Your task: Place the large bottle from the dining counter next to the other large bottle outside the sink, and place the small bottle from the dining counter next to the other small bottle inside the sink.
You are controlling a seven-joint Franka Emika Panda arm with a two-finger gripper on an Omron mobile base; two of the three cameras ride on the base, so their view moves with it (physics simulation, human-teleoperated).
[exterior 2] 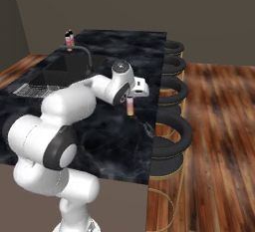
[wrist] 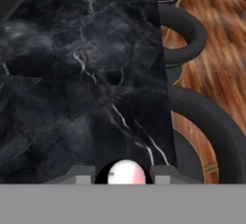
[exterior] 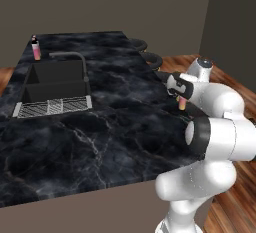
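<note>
One bottle (exterior 2: 130, 106) hangs pinched in the closed gripper (exterior 2: 130, 99), lifted just above the dining counter (exterior: 115, 127) near its stool-side edge. It is slim, pale on top and fading to pink and orange. I judge it mid-carry; next it must swing far across to the sink (exterior: 55, 84), beside whose far corner another bottle (exterior: 35, 48) stands.
</note>
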